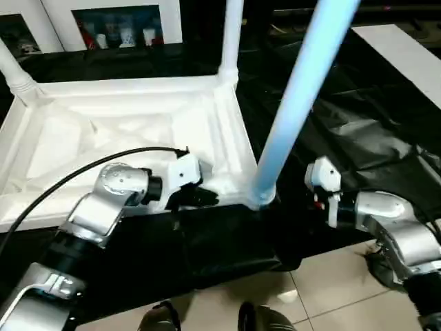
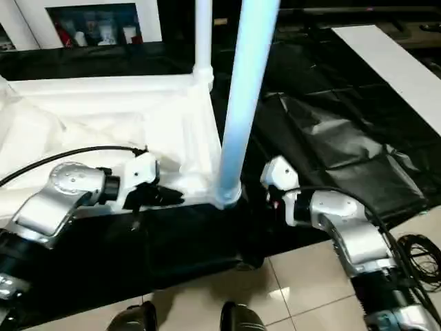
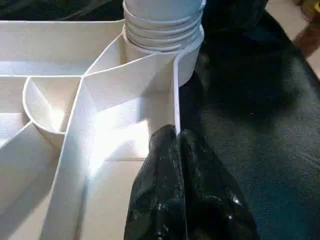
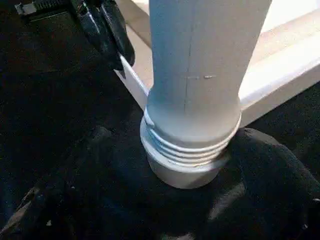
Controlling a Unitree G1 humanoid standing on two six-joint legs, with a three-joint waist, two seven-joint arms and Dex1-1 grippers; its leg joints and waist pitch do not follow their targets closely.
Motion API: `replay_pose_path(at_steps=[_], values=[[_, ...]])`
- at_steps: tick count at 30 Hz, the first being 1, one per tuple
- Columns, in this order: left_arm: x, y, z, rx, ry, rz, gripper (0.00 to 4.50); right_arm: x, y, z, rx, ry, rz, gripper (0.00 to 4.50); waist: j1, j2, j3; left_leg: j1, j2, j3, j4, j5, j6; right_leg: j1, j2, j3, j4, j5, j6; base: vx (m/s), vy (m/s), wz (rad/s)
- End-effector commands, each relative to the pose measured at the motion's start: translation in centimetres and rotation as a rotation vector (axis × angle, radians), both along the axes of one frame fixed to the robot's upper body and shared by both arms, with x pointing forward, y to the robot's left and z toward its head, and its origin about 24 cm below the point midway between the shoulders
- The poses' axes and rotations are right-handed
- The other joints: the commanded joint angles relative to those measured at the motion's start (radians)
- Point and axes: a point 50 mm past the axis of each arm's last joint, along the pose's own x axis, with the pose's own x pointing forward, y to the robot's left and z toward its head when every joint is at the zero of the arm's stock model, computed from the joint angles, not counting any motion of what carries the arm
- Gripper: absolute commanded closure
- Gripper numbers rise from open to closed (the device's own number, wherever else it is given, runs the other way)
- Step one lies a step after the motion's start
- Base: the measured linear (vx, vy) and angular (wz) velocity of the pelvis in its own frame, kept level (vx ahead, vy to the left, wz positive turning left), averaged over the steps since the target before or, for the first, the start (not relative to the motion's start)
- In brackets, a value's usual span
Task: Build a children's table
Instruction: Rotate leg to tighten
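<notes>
Left gripper (image 1: pixel 207 197): fingers closed on the thin rim wall, which runs between them, tips at the near rim of the table top, just beside the corner socket. In the left wrist view the fingertips (image 3: pixel 167 145) sit right at the thin edge wall.

Right gripper (image 2: pixel 260 185): jaws stand well apart, on either side of the base of the near leg, not clamped on anything as far as I can see.

Near leg (image 1: pixel 300 96): standing upright in the corner socket (image 4: pixel 186 165), some thread rings showing above the collar, so my guess is it's not screwed all the way home yet.

Table top (image 1: pixel 131 131): upside down on black sheeting (image 2: pixel 331 138), ribbed underside facing up, right in front of the robot. Two more legs up already, one at the far corner (image 1: pixel 231 34), one at the far left (image 1: pixel 14 72).

How it'll handle: hollow moulded plastic, looks light and fairly stiff, but glossy and round, so probably slippery under those smooth black fingers. The leg tapers too, so a grip could creep.

Where to grab: low on the leg, just above the threads, for twisting. Hold the top by its rim wall or a rib, those look thin but rigid.

Looks: all white, rounded corner sockets, diagonal ribs running into each corner.
</notes>
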Motion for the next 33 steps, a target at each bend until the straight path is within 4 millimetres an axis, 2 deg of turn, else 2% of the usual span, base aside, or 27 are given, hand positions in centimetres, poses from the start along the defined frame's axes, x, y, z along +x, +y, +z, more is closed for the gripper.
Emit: replay_pose_path(at_steps=[1, 4, 10, 16, 17, 19, 23, 27, 28, 33], values=[[-1.0, -0.9, -1.2, 0.005, 0.062, -0.069, 4.5, -0.2, 0.6, 0.0, -0.02, 0.002, 0.044, 0.53, 0.002, -0.007, -0.067, 0.016, 0.024, -0.01, -0.052, -0.187, 0.088, 0.056, -0.067, 0.047, -0.078, -0.258, -0.201, 0.0, 0.0, 0.0], [-1.0, -0.8, -1.1, 0.008, 0.061, -0.072, 4.5, 0.4, 0.9, 0.1, -0.011, -0.029, 0.019, 0.53, 0.002, -0.007, -0.069, 0.016, 0.023, -0.01, -0.051, -0.172, 0.087, 0.055, -0.067, 0.047, -0.075, -0.238, -0.204, 0.0, 0.0, 0.0], [-1.1, -0.7, -1.1, 0.014, 0.063, -0.075, 4.5, 0.8, 1.3, 0.5, 0.029, -0.039, 0.013, 0.53, 0.004, -0.005, -0.075, 0.015, 0.022, -0.008, -0.047, -0.124, 0.106, 0.061, -0.063, 0.046, -0.061, -0.124, -0.236, 0.0, 0.0, 0.0], [-1.2, -0.6, -1.1, 0.021, 0.065, -0.074, 4.5, 0.8, 1.5, 0.3, 0.033, -0.016, 0.031, 0.53, 0.005, -0.006, -0.074, 0.016, 0.022, -0.008, -0.047, -0.141, 0.1, 0.062, -0.064, 0.046, -0.063, -0.149, -0.229, 0.0, 0.0, 0.0], [-1.2, -0.6, -1.1, 0.023, 0.065, -0.073, 4.5, 0.8, 1.5, 0.2, 0.03, -0.014, 0.033, 0.78, 0.005, -0.006, -0.074, 0.016, 0.022, -0.008, -0.047, -0.141, 0.099, 0.062, -0.064, 0.047, -0.064, -0.15, -0.229, 0.0, 0.0, 0.0], [-1.2, -0.6, -1.1, 0.024, 0.065, -0.072, 4.5, 0.8, 1.5, 0.1, 0.025, -0.015, 0.035, 0.78, 0.005, -0.005, -0.074, 0.015, 0.022, -0.008, -0.046, -0.137, 0.1, 0.062, -0.064, 0.047, -0.062, -0.142, -0.232, 0.0, 0.0, 0.0], [-1.2, -0.6, -1.1, 0.025, 0.066, -0.07, 4.5, 0.9, 1.4, 0.1, 0.027, -0.014, 0.031, 1.18, 0.005, -0.005, -0.074, 0.016, 0.022, -0.008, -0.046, -0.136, 0.101, 0.062, -0.064, 0.046, -0.062, -0.134, -0.234, 0.0, 0.0, 0.0], [-1.2, -0.6, -1.1, 0.026, 0.068, -0.069, 4.5, 1.0, 1.5, 0.1, 0.04, -0.005, 0.026, 1.32, 0.005, -0.004, -0.074, 0.017, 0.022, -0.008, -0.046, -0.136, 0.102, 0.062, -0.063, 0.046, -0.062, -0.133, -0.237, 0.0, 0.0, 0.0], [-1.2, -0.6, -1.1, 0.026, 0.068, -0.069, 4.5, 1.0, 1.5, 0.1, 0.04, -0.005, 0.026, 1.61, 0.005, -0.004, -0.074, 0.016, 0.022, -0.008, -0.046, -0.136, 0.101, 0.063, -0.063, 0.046, -0.062, -0.134, -0.237, 0.0, 0.0, 0.0], [-1.2, -0.5, -1.1, 0.026, 0.069, -0.07, 4.5, 1.0, 1.6, 0.0, 0.042, -0.005, 0.029, 1.8, 0.006, -0.004, -0.075, 0.017, 0.022, -0.008, -0.045, -0.131, 0.105, 0.062, -0.063, 0.046, -0.06, -0.122, -0.241, 0.0, 0.0, 0.0]])
